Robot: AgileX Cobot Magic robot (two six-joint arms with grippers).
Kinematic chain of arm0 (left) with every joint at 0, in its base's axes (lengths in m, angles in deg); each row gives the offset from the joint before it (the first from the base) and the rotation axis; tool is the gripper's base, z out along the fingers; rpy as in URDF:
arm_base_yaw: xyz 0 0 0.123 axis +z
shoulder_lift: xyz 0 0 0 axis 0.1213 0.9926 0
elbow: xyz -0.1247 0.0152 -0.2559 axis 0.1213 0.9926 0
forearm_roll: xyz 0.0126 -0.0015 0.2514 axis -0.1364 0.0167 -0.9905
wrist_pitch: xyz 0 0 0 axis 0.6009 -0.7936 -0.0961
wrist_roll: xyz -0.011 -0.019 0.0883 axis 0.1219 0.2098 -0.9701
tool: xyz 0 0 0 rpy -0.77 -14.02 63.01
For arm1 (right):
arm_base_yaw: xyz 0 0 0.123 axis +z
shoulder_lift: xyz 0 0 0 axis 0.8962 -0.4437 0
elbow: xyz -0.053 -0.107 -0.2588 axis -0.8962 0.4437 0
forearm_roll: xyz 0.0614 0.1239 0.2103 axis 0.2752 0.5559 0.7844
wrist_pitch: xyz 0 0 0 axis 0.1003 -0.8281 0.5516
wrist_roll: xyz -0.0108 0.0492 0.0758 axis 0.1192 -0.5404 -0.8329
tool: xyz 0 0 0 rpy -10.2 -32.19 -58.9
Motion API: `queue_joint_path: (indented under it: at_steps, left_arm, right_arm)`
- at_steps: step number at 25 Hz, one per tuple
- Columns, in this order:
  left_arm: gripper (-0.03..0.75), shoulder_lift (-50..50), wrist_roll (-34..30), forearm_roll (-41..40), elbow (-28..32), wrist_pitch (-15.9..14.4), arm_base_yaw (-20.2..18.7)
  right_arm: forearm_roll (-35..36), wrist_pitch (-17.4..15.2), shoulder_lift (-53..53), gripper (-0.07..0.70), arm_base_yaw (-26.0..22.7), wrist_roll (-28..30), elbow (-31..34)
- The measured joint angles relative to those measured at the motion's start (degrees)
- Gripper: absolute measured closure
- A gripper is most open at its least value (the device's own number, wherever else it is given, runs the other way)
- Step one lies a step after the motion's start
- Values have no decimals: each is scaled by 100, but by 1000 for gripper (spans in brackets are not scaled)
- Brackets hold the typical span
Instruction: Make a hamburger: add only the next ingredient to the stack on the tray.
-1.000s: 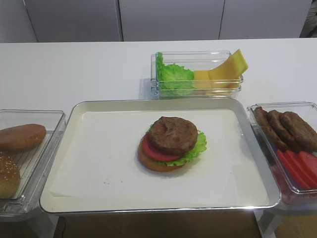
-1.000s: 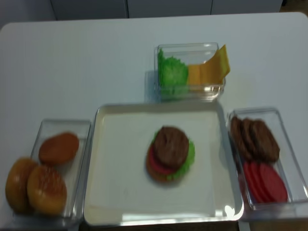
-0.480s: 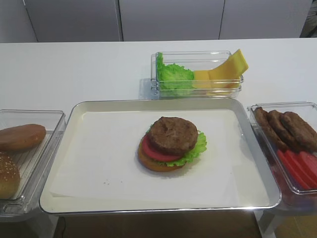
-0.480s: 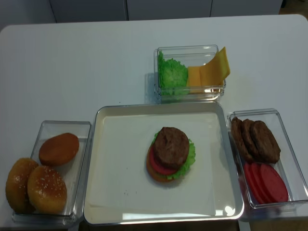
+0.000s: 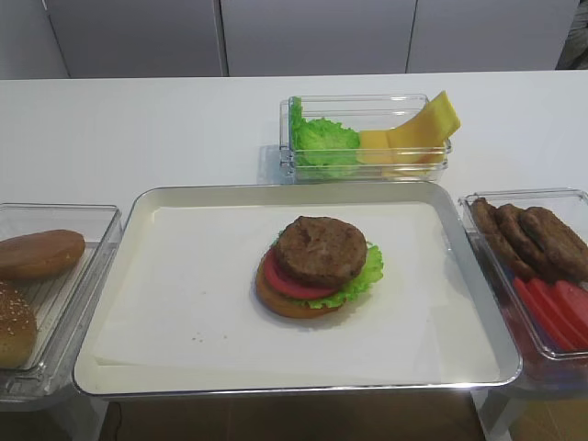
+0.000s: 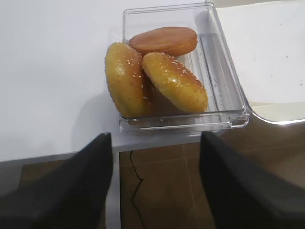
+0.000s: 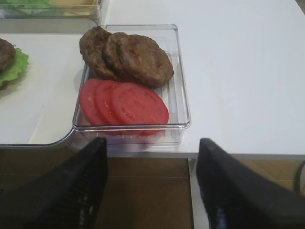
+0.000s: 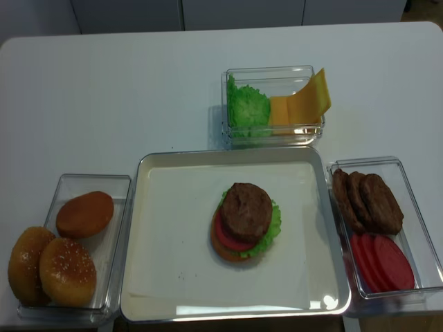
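A: Where is the patty [image 5: 322, 250] now?

B: It sits on top of the stack [image 5: 317, 276], on the tomato. The stack is near the middle of the tray [image 5: 276, 193]. The patty leans a bit toward the back, so some red shows at the front left.

A: Did anything change in the last second?

B: Not much. The patty was on the stack a second ago too. It has not moved. I think this step is done.

A: And the hands?

B: The right hand [image 7: 150, 183] is pulled back past the front edge of the bench [image 8: 104, 83]. Its two fingers stand wide apart and hold nothing. The left hand [image 6: 155, 183] is the same, wide apart and bare, in front of the bun bin [image 6: 228, 90].

A: Is there room to move?

B: Yes. The white paper around the stack is bare on all sides. The meat bin [image 7: 183, 95] sits just beside the tray's right rim. The bun bin sits just beside its left rim. The lettuce bin [image 5: 367, 101] is near the back rim. A hand should come in from above, I think, so it does not bump those walls.
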State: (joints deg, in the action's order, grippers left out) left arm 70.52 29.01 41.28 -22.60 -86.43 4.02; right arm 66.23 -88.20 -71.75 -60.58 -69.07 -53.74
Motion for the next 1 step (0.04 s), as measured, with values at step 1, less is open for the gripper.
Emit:
queue_joint_path:
  at_steps: [1]
  left_arm:
    - [287,0,0,0,0,0,0]
  right_arm:
    - [0,0,0,170,0,0,0]
